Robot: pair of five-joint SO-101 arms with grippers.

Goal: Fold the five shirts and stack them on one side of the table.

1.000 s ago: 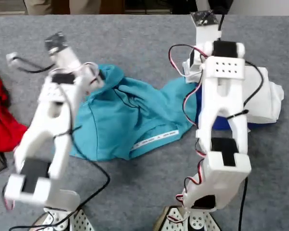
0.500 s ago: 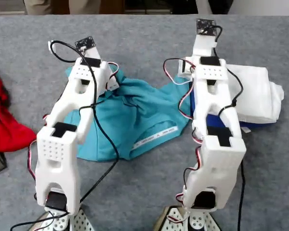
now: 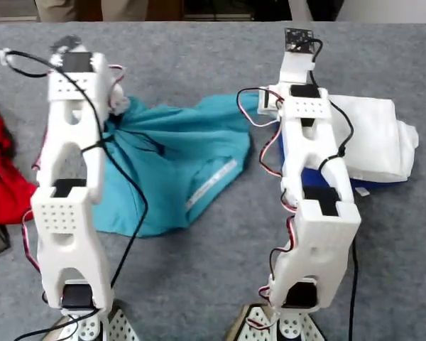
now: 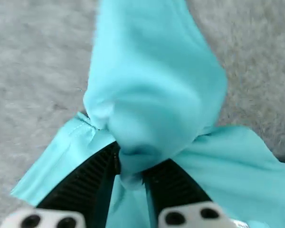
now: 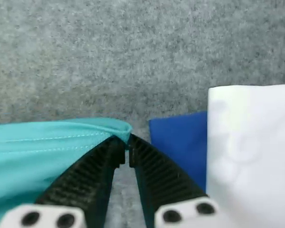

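— Item one, the piece in hand?

— Teal shirt [image 3: 174, 167]: mid-table, between my two arms. Its far edge is pulled out as a line from one gripper to the other, and the rest sags toward me in loose folds. The near hem lies on the table [image 3: 199, 284].

— Tools?

— Left gripper [image 4: 130, 164]: clamped on a bunched corner of the teal shirt, with cloth bulging over the jaws. Right gripper [image 5: 127, 142]: jaws narrow, their tips pinching the opposite hem, just beside a blue edge.

— Other stock?

— White shirt [image 3: 373, 142]: folded, on the right side of the table. It lies on top of a blue shirt [image 3: 319, 179], which sticks out along the side nearest my right arm [image 3: 316, 185]. Red shirt [image 3: 3, 177]: crumpled at the left edge, apart from the teal one, with my left arm [image 3: 71, 177] between them.

— Room to move?

— Bare grey table in front of the teal hem, down to the arm bases. There is also a bare strip beyond both grippers, up to the far edge.
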